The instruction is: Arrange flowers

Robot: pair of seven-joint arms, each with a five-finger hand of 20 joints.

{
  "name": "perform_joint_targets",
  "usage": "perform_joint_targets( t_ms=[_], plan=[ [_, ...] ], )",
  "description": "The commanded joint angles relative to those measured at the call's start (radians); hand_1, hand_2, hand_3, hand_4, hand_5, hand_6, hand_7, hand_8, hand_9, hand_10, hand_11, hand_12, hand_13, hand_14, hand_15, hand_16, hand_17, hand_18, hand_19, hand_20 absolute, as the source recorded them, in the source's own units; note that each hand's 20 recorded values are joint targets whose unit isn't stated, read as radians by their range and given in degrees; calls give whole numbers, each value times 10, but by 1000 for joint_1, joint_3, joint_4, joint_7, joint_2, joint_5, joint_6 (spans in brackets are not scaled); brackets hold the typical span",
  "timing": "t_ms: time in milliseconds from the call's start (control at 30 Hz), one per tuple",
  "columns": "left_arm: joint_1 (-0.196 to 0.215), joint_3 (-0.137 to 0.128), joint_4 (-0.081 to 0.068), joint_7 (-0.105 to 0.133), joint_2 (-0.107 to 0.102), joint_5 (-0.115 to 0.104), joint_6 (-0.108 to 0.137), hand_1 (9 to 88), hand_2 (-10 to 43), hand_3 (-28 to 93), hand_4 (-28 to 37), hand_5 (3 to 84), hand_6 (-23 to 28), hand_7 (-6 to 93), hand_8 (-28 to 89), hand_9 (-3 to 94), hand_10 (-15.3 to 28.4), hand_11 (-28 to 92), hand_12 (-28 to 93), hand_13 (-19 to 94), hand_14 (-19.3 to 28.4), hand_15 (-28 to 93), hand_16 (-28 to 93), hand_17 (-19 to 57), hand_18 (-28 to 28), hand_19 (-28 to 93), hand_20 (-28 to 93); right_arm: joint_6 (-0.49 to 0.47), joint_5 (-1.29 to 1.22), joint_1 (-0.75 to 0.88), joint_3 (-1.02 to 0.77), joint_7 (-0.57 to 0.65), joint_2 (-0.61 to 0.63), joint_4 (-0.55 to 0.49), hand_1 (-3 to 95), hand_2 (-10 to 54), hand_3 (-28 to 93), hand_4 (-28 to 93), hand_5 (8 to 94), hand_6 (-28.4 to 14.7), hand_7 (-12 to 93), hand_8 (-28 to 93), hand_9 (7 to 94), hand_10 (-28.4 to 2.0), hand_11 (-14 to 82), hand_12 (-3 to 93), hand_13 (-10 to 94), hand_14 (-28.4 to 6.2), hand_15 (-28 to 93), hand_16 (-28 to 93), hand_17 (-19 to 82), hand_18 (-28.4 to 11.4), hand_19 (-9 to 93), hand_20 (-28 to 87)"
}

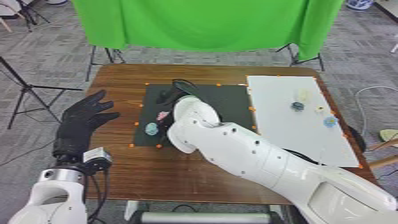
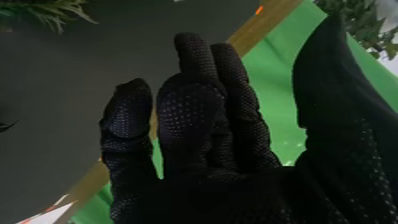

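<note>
The black rectangular mat edged with small orange marks (image 1: pixel 235 105) lies on the brown wooden table (image 1: pixel 133 175). On the mat's left part are a pink flower (image 1: pixel 163 115) and, just nearer the robot, a light blue flower (image 1: pixel 152 129). The right hand in its black fabric glove (image 1: pixel 167 96) is over the mat's far left part, beyond both of them; its fingers are loosely extended and its thumb stands wide of them, with nothing held. The right wrist view has a feathery green sprig (image 2: pixel 44 12) against the mat's dark surface, and more leafy greenery (image 2: pixel 360 30) by the green cloth (image 1: pixel 204 25), which hangs beyond the mat and table. Right of the mat, a white rectangular sheet (image 1: pixel 311 137) bears a dark teal flower (image 1: pixel 298 106), a pale cream flower (image 1: pixel 302 95), a small yellowish flower (image 1: pixel 320 108) and a brighter blue flower (image 1: pixel 330 121). Left of the mat and apart from it, the black-gloved left hand (image 1: pixel 82 117) has its fingers spread, holding nothing.
</note>
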State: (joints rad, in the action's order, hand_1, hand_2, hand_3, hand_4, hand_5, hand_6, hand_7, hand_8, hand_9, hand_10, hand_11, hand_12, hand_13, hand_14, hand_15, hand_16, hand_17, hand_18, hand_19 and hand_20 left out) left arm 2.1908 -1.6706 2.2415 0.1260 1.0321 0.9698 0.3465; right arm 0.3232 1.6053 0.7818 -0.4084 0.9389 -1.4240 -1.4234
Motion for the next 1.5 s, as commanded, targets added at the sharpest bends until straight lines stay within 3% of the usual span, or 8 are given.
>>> perform_joint_targets(
  t_ms=[33, 200, 367, 733, 967, 1067, 1400, 1500],
  plan=[
    [147, -66, 43, 35, 11, -23, 63, 280, 83, 774, -189, 402, 124, 112, -78, 396, 222, 219, 148, 365, 284, 516, -70, -65, 276, 766, -268, -31, 100, -14, 4, -71, 28, -70, 335, -95, 867, -283, 540, -58, 371, -209, 602, -165, 305, 130, 729, -31, 833, 101, 329, -212, 932, 315],
    [230, -97, 67, 64, 33, -35, 92, 272, 74, 801, -200, 405, 118, 126, -88, 382, 212, 241, 132, 337, 284, 530, -79, -63, 266, 755, -245, -140, 153, 7, -53, -109, 90, -172, 344, -95, 874, -283, 544, -60, 363, -208, 602, -165, 303, 129, 729, -39, 833, 97, 331, -216, 932, 319],
    [271, -103, 80, 63, 52, -32, 92, 265, 68, 820, -203, 403, 112, 135, -92, 374, 205, 257, 124, 321, 284, 551, -82, -63, 263, 748, -225, -302, 211, 104, -168, -149, 196, -311, 349, -95, 881, -283, 547, -63, 347, -202, 600, -170, 296, 128, 723, -45, 836, 94, 332, -218, 932, 322],
    [295, -102, 97, 40, 74, -20, 76, 262, 72, 824, -182, 395, 113, 136, -94, 356, 201, 282, 109, 299, 278, 576, -97, -64, 254, 730, -190, -431, 235, 391, -436, -160, 535, -517, 350, -95, 891, -279, 540, -72, 312, -188, 578, -185, 272, 127, 708, -61, 840, 88, 329, -226, 932, 329],
    [296, -89, 97, 41, 77, -21, 80, 259, 72, 819, -178, 390, 111, 138, -95, 345, 199, 289, 95, 283, 272, 572, -109, -66, 248, 716, -167, -538, 265, 624, -693, -163, 631, -571, 347, -95, 900, -280, 518, -79, 286, -182, 539, -199, 239, 123, 694, -68, 843, 85, 324, -226, 932, 308],
    [300, -84, 96, 54, 72, -25, 85, 258, 71, 819, -178, 389, 111, 138, -95, 344, 199, 292, 93, 282, 271, 572, -111, -67, 248, 713, -157, -547, 260, 687, -761, -145, 671, -581, 343, -95, 901, -281, 506, -81, 275, -176, 520, -204, 223, 122, 688, -71, 845, 82, 323, -226, 932, 292],
    [300, -67, 93, 63, 64, -28, 89, 256, 72, 817, -179, 389, 111, 138, -95, 342, 200, 294, 87, 282, 270, 571, -113, -68, 248, 703, -130, -502, 245, 739, -847, -70, 782, -523, 338, -95, 902, -282, 488, -84, 263, -170, 490, -207, 201, 125, 680, -73, 851, 70, 326, -225, 932, 280],
    [298, -67, 93, 59, 65, -26, 80, 256, 71, 818, -180, 388, 112, 138, -95, 342, 199, 295, 87, 281, 270, 571, -113, -68, 247, 701, -126, -478, 272, 735, -837, -66, 808, -499, 340, -95, 903, -282, 488, -85, 261, -169, 488, -207, 199, 126, 680, -72, 852, 68, 327, -224, 932, 279]
  ],
)
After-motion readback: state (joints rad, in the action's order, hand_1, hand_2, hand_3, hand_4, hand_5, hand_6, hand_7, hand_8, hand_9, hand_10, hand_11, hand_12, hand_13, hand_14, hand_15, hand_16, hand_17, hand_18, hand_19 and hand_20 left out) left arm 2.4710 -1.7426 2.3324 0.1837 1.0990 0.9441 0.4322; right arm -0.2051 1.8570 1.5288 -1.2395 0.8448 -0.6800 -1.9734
